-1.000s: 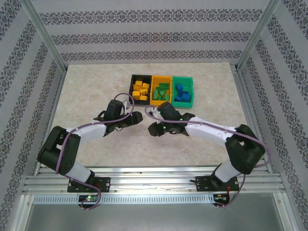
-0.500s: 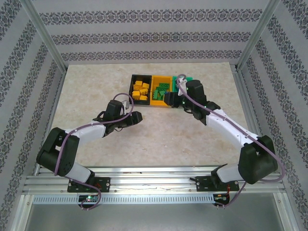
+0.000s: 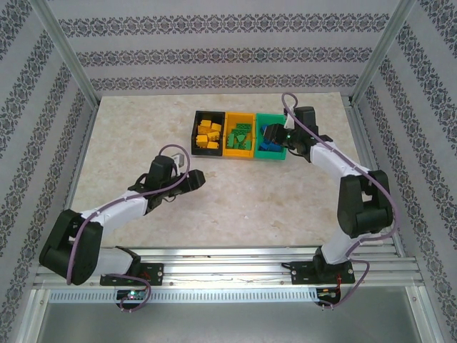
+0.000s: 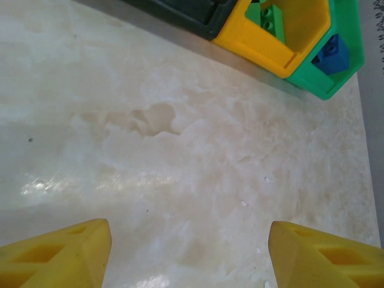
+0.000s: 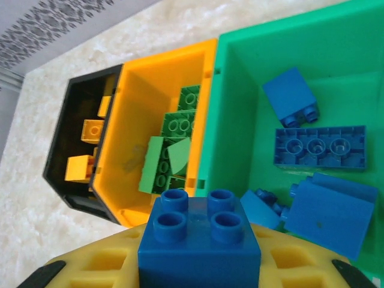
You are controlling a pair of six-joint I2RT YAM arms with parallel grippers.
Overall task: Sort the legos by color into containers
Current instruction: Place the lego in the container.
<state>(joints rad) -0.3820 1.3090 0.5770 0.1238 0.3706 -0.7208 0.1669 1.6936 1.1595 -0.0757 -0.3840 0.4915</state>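
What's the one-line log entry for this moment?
right jaws: shut on blue lego, above green bin | left jaws: open, empty, above table

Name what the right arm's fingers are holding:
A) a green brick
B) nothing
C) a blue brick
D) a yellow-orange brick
C: in the right wrist view a blue brick with four studs sits clamped between the right fingers, close to the green bin where other blue bricks lie.
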